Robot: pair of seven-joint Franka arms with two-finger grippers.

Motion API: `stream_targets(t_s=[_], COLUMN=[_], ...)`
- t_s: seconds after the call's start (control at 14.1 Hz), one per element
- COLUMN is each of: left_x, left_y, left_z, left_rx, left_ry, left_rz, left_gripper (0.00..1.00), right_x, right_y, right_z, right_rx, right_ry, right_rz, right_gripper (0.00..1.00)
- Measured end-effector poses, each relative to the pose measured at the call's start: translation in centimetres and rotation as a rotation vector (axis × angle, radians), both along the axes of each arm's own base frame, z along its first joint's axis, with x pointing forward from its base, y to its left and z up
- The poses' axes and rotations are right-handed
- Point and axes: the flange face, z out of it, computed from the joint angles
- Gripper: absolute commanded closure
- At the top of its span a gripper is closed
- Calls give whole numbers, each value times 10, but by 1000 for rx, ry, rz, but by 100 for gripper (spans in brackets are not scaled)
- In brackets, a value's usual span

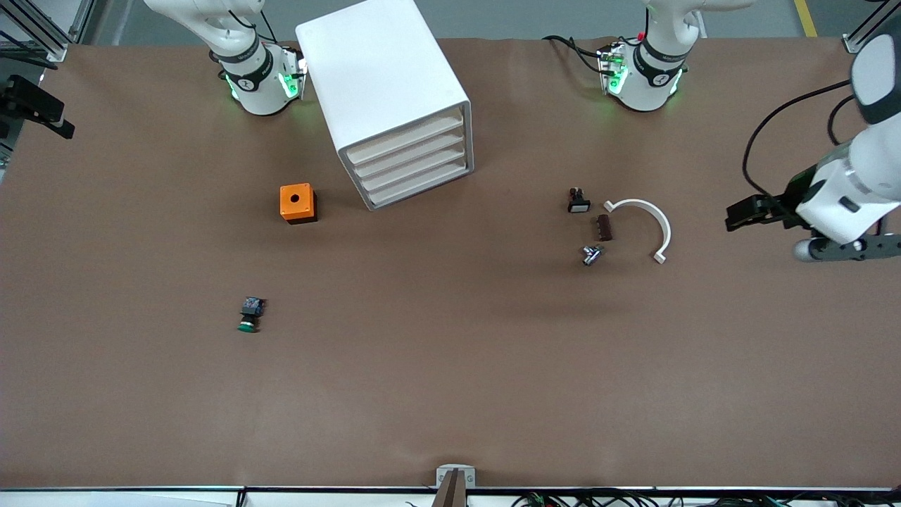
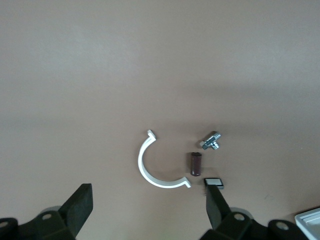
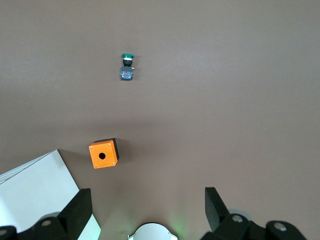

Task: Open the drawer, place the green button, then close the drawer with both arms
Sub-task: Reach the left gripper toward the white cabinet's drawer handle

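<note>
The white four-drawer cabinet [image 1: 383, 84] stands between the arm bases. All its drawers are shut, including the third from the top [image 1: 415, 174]. The button [image 1: 250, 314], green cap and black-and-blue body, lies on its side on the brown table, nearer the front camera than the orange box; it also shows in the right wrist view [image 3: 127, 67]. My left gripper [image 1: 845, 248] hangs high over the left arm's end of the table, open and empty [image 2: 150, 210]. My right gripper [image 3: 150, 210] is open and empty, high beside its own base, at the left edge of the front view.
An orange box with a hole [image 1: 298, 203] sits beside the cabinet. Toward the left arm's end lie a white curved clamp [image 1: 647, 222], a black-and-white switch part [image 1: 578, 203], a brown cylinder [image 1: 604, 227] and a small metal part [image 1: 592, 254].
</note>
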Motion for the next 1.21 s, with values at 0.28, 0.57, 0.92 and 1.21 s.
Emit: stream_targets(t_s=[0.28,0.57,0.92,1.21], left_x=[6,8,10,24], left_y=[-63,-130,-175,-198], left_z=[-47,-93,-130,-138], left_rx=[28,63,34,-42], left_ry=[63,79,100,152], left_rz=[51,143,269,418], left_gripper=[0,0,0,0], right_x=[0,0,0,0], right_y=[0,0,0,0], right_z=[0,0,0,0], right_rx=[0,0,0,0], right_ry=[0,0,0,0], right_rz=[0,1,1,1], right_gripper=[0,0,0,0])
